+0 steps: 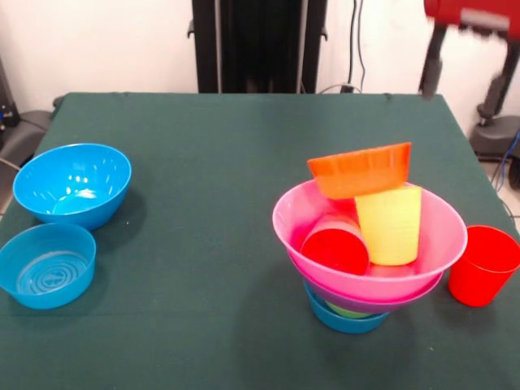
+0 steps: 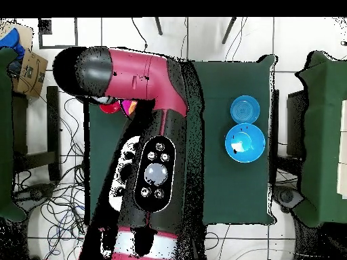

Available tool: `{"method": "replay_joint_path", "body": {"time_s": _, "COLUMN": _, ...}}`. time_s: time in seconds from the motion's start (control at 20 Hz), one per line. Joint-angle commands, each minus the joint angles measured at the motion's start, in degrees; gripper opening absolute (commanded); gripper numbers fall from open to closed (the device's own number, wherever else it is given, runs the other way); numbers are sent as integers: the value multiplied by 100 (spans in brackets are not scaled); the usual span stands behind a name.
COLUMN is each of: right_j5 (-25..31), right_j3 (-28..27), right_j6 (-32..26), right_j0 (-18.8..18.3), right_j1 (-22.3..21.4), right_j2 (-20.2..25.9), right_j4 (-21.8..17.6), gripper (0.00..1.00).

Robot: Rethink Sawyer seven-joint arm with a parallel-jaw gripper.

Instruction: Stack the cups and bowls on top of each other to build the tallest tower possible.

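Well below the arm (image 1: 471,15), the tower (image 1: 370,244)

No text, label, brand, number or sign can be read in either view.

In the front view only a blurred red part of the arm (image 1: 471,12) shows at the top right corner, with the open gripper's two dark fingers hanging down from it. From overhead the red and black arm (image 2: 146,128) reaches up the picture from the base at the bottom edge, its black rounded end at the upper left. It seems to be held high above the table, though from overhead the gripper is hidden under it.
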Motion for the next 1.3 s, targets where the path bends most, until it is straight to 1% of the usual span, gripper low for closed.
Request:
{"method": "replay_joint_path", "body": {"time_s": 0.05, "right_j5": 1722, "right_j3": 163, "right_j6": 64, "right_j0": -94, "right_j1": -630, "right_j2": 63, "right_j4": -350, "gripper": 100}}
{"method": "replay_joint_path", "body": {"time_s": 0.3, "right_j5": 1650, "right_j3": 220, "right_j6": -65, "right_j0": -177, "right_j1": -672, "right_j2": 157, "right_j4": -360, "gripper": 100}}
{"method": "replay_joint_path", "body": {"time_s": 0.55, "right_j5": 1282, "right_j3": 371, "right_j6": -176, "right_j0": -285, "right_j1": -618, "right_j2": 290, "right_j4": -339, "gripper": 100}}
{"method": "replay_joint_path", "body": {"time_s": 0.7, "right_j5": 953, "right_j3": 513, "right_j6": -164, "right_j0": -291, "right_j1": -635, "right_j2": 300, "right_j4": -373, "gripper": 100}}
{"method": "replay_joint_path", "body": {"time_s": 0.8, "right_j5": 443, "right_j3": 678, "right_j6": -125, "right_j0": -219, "right_j1": -679, "right_j2": 206, "right_j4": -530, "gripper": 100}}
{"method": "replay_joint_path", "body": {"time_s": 0.9, "right_j5": -24, "right_j3": 723, "right_j6": -73, "right_j0": -117, "right_j1": -692, "right_j2": 46, "right_j4": -778, "gripper": 100}}
{"method": "replay_joint_path", "body": {"time_s": 0.95, "right_j5": -355, "right_j3": 695, "right_j6": -24, "right_j0": -27, "right_j1": -687, "right_j2": -94, "right_j4": -989, "gripper": 100}}
{"method": "replay_joint_path", "body": {"time_s": 1.05, "right_j5": -916, "right_j3": 761, "right_j6": -52, "right_j0": 12, "right_j1": -717, "right_j2": -158, "right_j4": -1185, "gripper": 100}}
{"method": "replay_joint_path", "body": {"time_s": 1.1, "right_j5": -1124, "right_j3": 839, "right_j6": -49, "right_j0": 2, "right_j1": -751, "right_j2": -137, "right_j4": -1193, "gripper": 100}}
{"method": "replay_joint_path", "body": {"time_s": 1.25, "right_j5": -1241, "right_j3": 921, "right_j6": -289, "right_j0": -118, "right_j1": -838, "right_j2": 21, "right_j4": -1173, "gripper": 100}}
{"method": "replay_joint_path", "body": {"time_s": 1.3, "right_j5": -1405, "right_j3": 988, "right_j6": -452, "right_j0": -192, "right_j1": -899, "right_j2": 116, "right_j4": -1192, "gripper": 100}}
